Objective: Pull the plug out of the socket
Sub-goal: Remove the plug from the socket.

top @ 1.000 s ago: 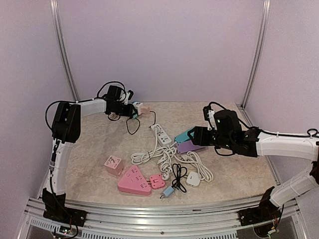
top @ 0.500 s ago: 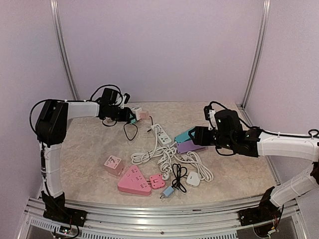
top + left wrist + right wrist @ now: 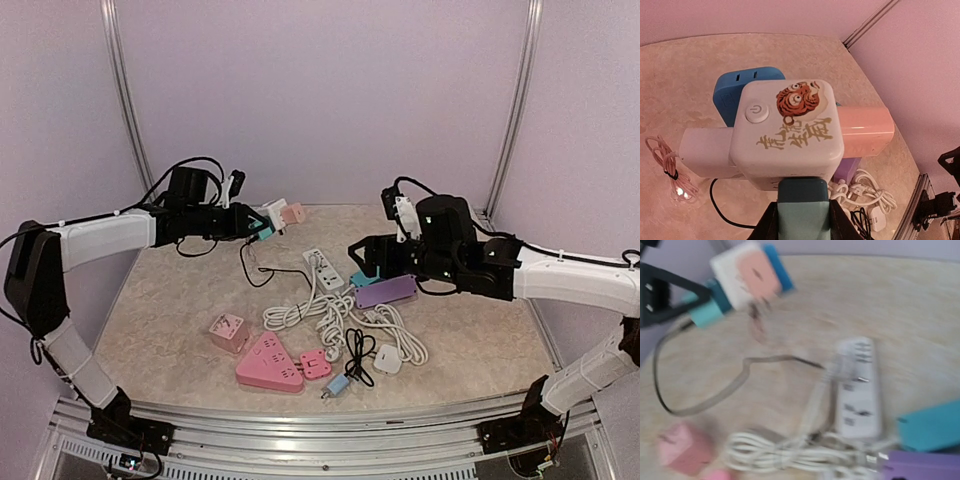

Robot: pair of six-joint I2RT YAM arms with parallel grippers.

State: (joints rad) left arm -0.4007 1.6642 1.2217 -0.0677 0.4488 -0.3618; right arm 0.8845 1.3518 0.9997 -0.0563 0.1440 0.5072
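Plug (image 3: 802,207) in cube socket (image 3: 787,132) held by left gripper (image 3: 802,224); right gripper (image 3: 362,286) wide apart.

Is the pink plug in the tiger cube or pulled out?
In. The pink plug sits tight against one side of the tiger cube, with no gap showing.

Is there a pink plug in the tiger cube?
Yes, a pink plug sticks out of the right side of the cube.
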